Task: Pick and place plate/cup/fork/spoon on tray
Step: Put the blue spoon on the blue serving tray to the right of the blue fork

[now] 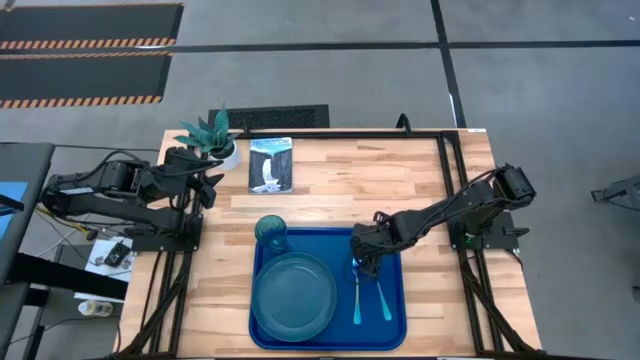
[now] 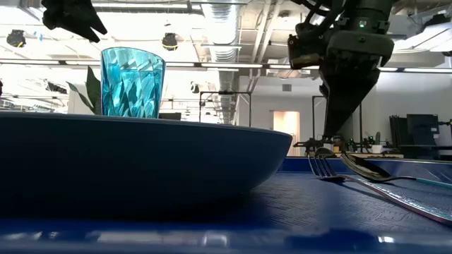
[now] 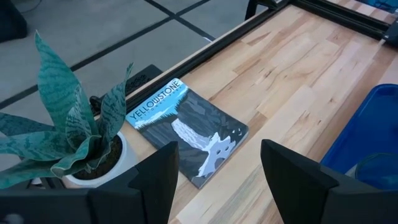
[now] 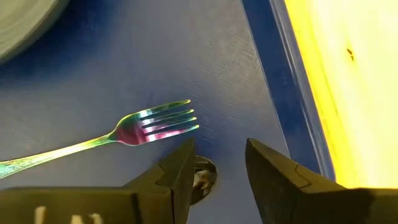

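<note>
Fork (image 1: 357,296) and spoon (image 1: 382,297) lie side by side on the right half of tray (image 1: 325,336); plate (image 1: 293,295) on its left half, cup (image 1: 271,233) at the tray's far-left corner. Right gripper (image 1: 362,262) low over the spoon's bowl, fingers (image 4: 273,180) parted, holding nothing. Left gripper (image 1: 212,186) by the potted plant (image 1: 208,133) and booklet (image 1: 270,164), fingers apart, empty

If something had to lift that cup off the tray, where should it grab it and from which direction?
Grip the cup across its side wall near the rim, coming straight down from above. It stands upright with its mouth open at the tray's far left corner. The plate sits close on its near side, so a low sideways approach from there looks cramped. The left gripper, open by the plant, is nearest.
</note>
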Robot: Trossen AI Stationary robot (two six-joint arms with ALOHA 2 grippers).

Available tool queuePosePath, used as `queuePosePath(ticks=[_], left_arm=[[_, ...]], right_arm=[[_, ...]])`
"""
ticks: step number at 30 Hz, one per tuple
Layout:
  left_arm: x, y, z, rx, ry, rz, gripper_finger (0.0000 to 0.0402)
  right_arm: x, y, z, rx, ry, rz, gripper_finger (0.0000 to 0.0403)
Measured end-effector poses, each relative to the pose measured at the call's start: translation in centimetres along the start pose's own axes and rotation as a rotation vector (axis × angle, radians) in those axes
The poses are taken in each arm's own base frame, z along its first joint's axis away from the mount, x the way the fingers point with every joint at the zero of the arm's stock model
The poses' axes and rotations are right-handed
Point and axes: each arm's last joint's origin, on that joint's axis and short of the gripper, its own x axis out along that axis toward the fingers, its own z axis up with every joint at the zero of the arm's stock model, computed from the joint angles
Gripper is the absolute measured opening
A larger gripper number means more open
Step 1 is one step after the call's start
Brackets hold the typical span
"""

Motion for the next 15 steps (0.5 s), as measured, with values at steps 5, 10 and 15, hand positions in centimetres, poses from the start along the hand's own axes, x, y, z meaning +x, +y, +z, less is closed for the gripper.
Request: queuePosePath(ticks=[5,10,15], left_arm=[[0.0,0.0,0.0,0.0,0.0,0.0,0.0215],[0.0,0.0,0.0,0.001,0.0,0.0,0.0215],[0.0,0.0,0.0,0.001,0.0,0.001,0.0215]], right_arm=[[0.7,-0.2,-0.5,0.001,-0.001,-0.002,0.0161],[1.0,-0.5,-0.8,0.016,0.008,-0.009,0.0163],[1.7,-0.9,-1.6,0.026,0.033,-0.026,0.0164]])
